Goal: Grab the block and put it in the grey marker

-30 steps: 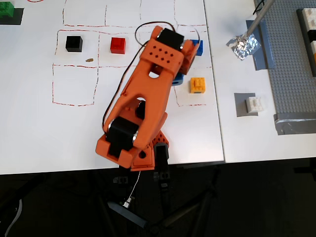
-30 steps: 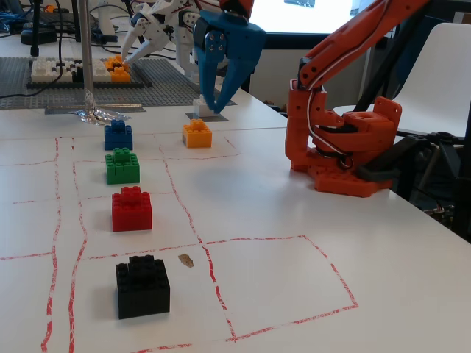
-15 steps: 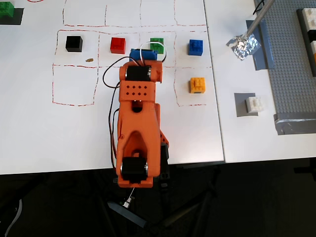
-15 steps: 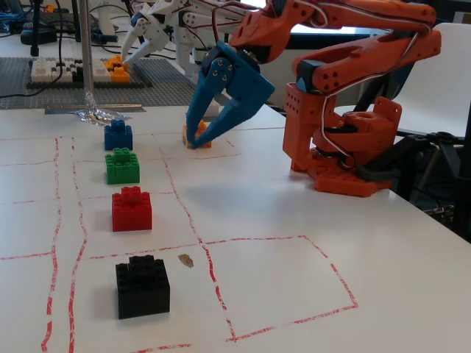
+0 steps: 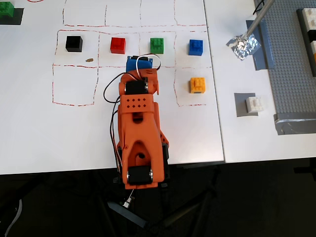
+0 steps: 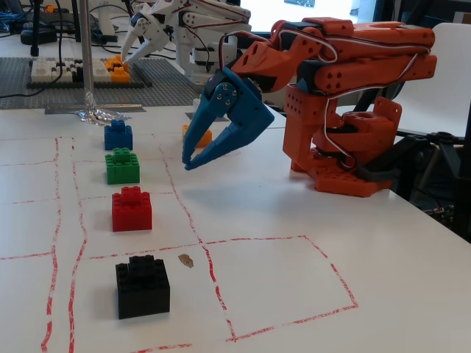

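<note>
A white table [image 5: 39,143] ruled with red dashed squares carries no legible writing. The blue gripper [image 6: 188,162] hangs empty, fingers slightly spread, above it. Overhead, the block [image 5: 256,104] sits on the grey marker [image 5: 240,105], well right of the gripper; the arm hides it from the fixed view.

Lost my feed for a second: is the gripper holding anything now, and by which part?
Nothing is held. In the fixed view the gripper hangs above the table with nothing between its jaws. The white block sits on the grey marker.
</note>
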